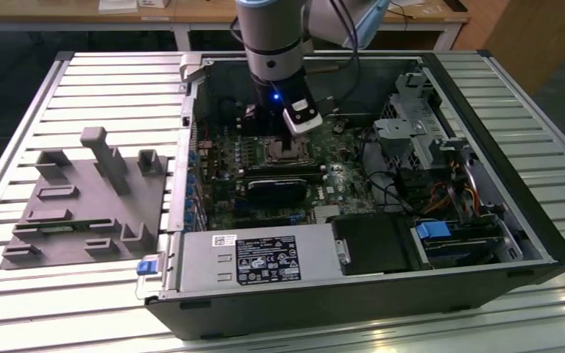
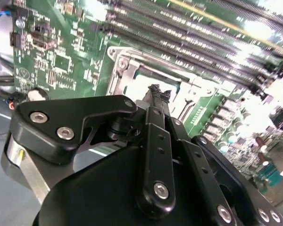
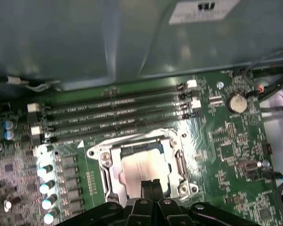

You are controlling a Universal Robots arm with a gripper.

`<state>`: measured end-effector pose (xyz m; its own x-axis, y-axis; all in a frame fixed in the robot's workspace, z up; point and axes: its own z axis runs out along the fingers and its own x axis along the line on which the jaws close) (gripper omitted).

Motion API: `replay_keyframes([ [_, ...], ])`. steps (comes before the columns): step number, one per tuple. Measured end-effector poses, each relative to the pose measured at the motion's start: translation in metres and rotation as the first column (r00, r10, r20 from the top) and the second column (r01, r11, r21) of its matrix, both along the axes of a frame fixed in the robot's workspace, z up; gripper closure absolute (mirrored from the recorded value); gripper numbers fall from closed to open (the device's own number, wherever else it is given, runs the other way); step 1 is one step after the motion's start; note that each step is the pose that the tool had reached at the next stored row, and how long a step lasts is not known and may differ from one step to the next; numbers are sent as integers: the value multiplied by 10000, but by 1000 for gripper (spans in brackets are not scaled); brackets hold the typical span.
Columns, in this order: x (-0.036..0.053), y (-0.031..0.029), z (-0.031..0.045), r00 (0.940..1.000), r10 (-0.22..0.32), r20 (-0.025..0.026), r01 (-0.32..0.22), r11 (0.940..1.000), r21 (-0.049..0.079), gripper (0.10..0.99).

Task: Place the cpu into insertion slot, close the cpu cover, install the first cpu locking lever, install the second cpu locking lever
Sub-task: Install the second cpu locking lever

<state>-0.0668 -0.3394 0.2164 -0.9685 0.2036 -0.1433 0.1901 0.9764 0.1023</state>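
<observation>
The insertion slot [image 3: 100, 162] sits on the green motherboard, and the cpu [image 3: 139, 167] lies flat inside it, silver-grey top up. The cpu cover [image 3: 178, 162], a thin silvery frame, appears to lie down around the chip; I cannot tell how the locking levers stand. My gripper [image 3: 152, 184] hangs just above the near edge of the socket with its black fingers pressed together and nothing between them. In the second wrist view the gripper [image 2: 155, 90] sits over the bright socket [image 2: 125, 70]. In the exterior view the gripper [image 1: 285, 140] hangs inside the open computer case over the socket [image 1: 285, 152].
Long black memory slots [image 3: 113, 113] run beside the socket, and capacitors [image 3: 45, 183] flank it. A black block [image 1: 273, 187], a power supply [image 1: 253, 257] and a drive cage [image 1: 420, 125] crowd the case. A grey fixture [image 1: 86, 198] lies on the slatted table at the exterior view's left.
</observation>
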Motion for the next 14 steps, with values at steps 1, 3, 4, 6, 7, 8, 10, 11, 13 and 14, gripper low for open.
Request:
replay_keyframes([
  [1, 5, 13, 0, 10000, 1, -4, -1, 10000, 0, 984],
  [3, 20, 30, 0, 10000, 6, -23, -6, 10000, 0, 984],
  [4, 30, 36, 0, 10000, 5, -44, -5, 10000, 0, 984],
  [6, 54, 47, -1, 9999, 4, -123, -5, 10000, -25, 984],
  [7, 69, 53, -3, 9998, 3, -198, -4, 10000, -39, 984],
  [8, 84, 57, -6, 9996, 2, -283, -4, 10000, -53, 984],
  [10, 115, 63, -12, 9988, 2, -481, -6, 10000, -92, 984],
  [11, 128, 67, -14, 9984, 2, -561, -8, 9999, -114, 984],
  [13, 138, 70, -14, 9981, 1, -620, -8, 9999, -124, 984],
  [14, 139, 70, -14, 9981, -1, -622, -7, 9999, -124, 984],
])
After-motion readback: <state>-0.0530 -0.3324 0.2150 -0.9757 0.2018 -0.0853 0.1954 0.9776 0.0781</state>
